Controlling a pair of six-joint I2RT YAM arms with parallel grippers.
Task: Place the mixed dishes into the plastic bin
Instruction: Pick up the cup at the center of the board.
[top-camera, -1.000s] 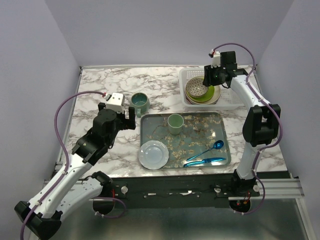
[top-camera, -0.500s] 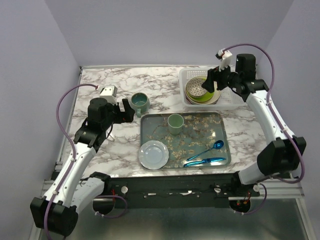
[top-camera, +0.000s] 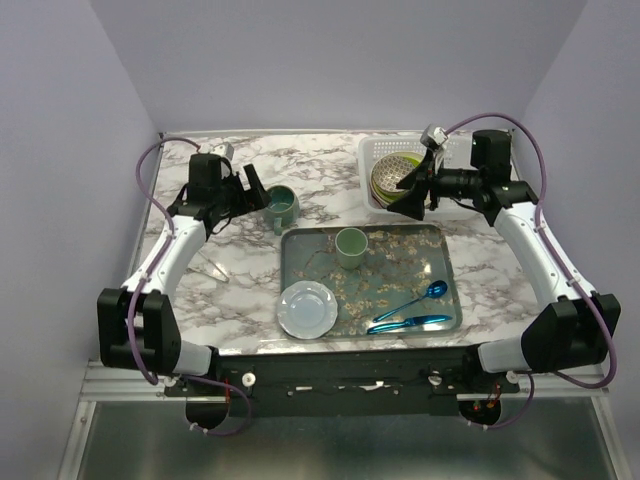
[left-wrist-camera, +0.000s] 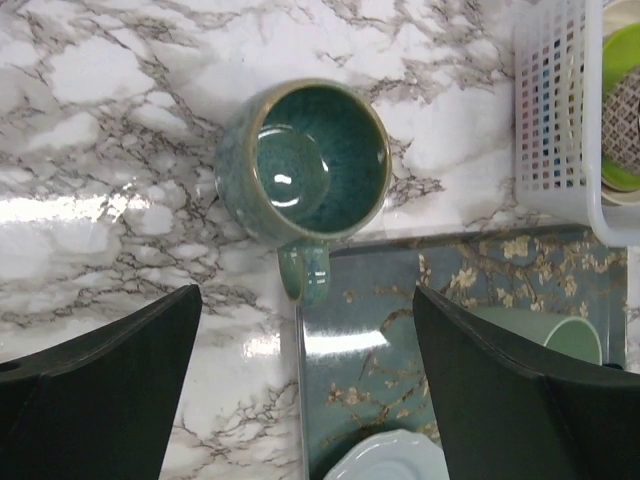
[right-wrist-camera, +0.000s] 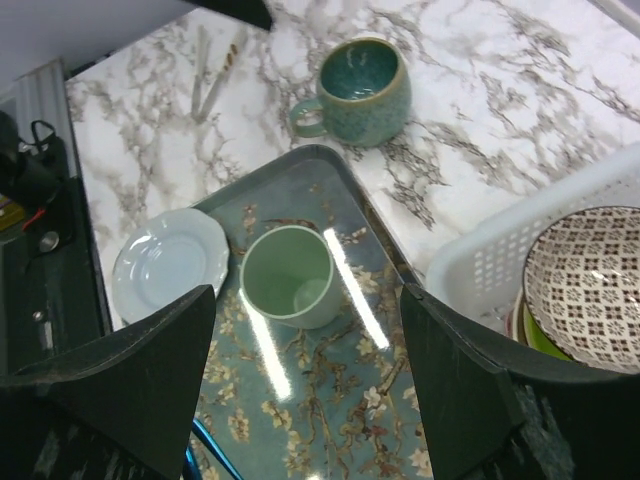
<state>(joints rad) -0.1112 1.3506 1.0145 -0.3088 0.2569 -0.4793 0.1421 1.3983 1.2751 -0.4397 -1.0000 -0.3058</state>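
The dark teal handled mug (top-camera: 280, 205) (left-wrist-camera: 315, 165) (right-wrist-camera: 360, 90) stands upright on the marble, its handle toward the tray. My left gripper (top-camera: 248, 195) (left-wrist-camera: 306, 292) hovers open just left of it, holding nothing. The white plastic bin (top-camera: 462, 212) (left-wrist-camera: 560, 110) (right-wrist-camera: 480, 265) at the back right holds a stack of plates (top-camera: 400, 190) with a patterned bowl (top-camera: 392, 177) (right-wrist-camera: 585, 290) on top. My right gripper (top-camera: 415, 190) (right-wrist-camera: 308, 290) is open and empty at the bin's left front corner, above the tray.
A blossom-patterned tray (top-camera: 430, 262) (right-wrist-camera: 380, 400) carries a pale green cup (top-camera: 350, 247) (right-wrist-camera: 288, 275), a light blue plate (top-camera: 307, 308) (right-wrist-camera: 170, 262), a blue spoon (top-camera: 425, 295) and a blue knife (top-camera: 410, 323). Thin sticks (top-camera: 210, 268) (right-wrist-camera: 215, 65) lie on the marble at left.
My right gripper has come away from above the bowl in the bin, up and toward the tray, and opened wider. The left arm has swung back and turned its gripper toward the mug.
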